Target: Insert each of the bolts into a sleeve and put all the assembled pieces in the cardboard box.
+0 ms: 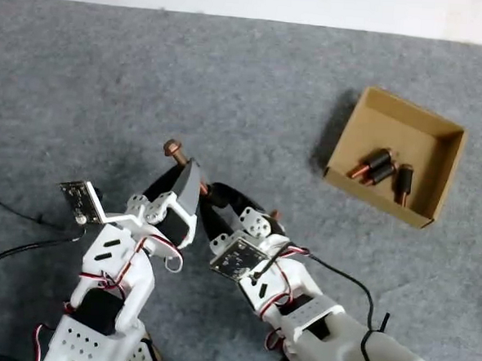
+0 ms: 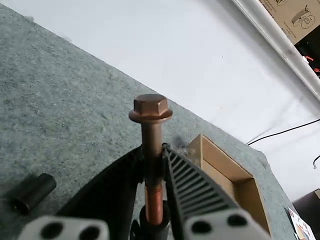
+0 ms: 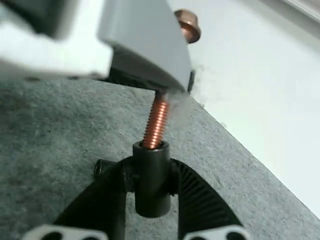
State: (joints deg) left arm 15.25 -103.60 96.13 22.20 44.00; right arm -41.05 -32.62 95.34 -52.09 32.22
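A copper bolt (image 2: 150, 120) is clamped by its shank in my left gripper (image 2: 152, 150), which is shut on it, hex head (image 1: 172, 149) pointing away from the arm. My right gripper (image 3: 150, 185) is shut on a black sleeve (image 3: 151, 175). The bolt's threaded end (image 3: 156, 122) dips into the sleeve's open top. The two grippers (image 1: 188, 177) (image 1: 213, 198) meet at the table's middle. The cardboard box (image 1: 397, 104) stands at the right with three assembled pieces (image 1: 381, 166) inside.
Another black sleeve (image 2: 30, 192) lies loose on the grey carpet beside my left gripper. The box (image 2: 220, 162) sits beyond the bolt in the left wrist view. A white wall borders the carpet's far edge.
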